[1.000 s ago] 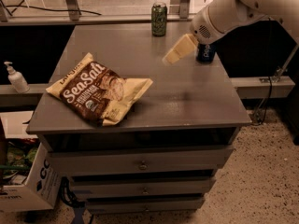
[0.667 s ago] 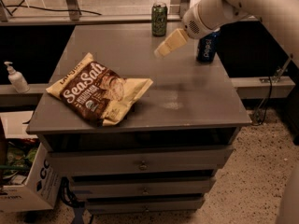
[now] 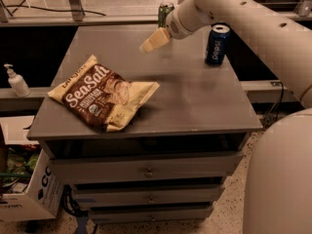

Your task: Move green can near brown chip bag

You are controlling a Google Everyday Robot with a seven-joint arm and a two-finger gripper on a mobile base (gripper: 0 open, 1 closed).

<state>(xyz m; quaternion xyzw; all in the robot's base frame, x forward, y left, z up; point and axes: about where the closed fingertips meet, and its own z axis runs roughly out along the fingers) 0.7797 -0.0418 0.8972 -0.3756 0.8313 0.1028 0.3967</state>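
The step in hand, as I judge it, is the approach to the green can [image 3: 165, 11]; the grasp is not yet made. I take the brown chip bag [image 3: 104, 94] as the landmark for every place. The bag lies flat on the grey surface [image 3: 195, 99], on its near left part, with the white lettering facing up.

The green can stands upright far beyond the bag and to the right of it, at the back edge of the surface, well apart from the bag. The claw [image 3: 155, 40] hangs in the air beyond the bag as well, between the bag and the green can but much nearer to the can, just in front of it and a little lower in the view. It carries nothing. Whether the claw is wide or narrow I cannot tell.

A blue can [image 3: 217, 44] stands upright further to the right of the bag than the green can, near the robot's arm. A soap bottle [image 3: 17, 80] stands to the left of the bag, off the surface.

The next move, I think, calls for the claw to go the short way back to the green can, close around its side, and not push it over the back edge. After that comes the carry toward the bag.
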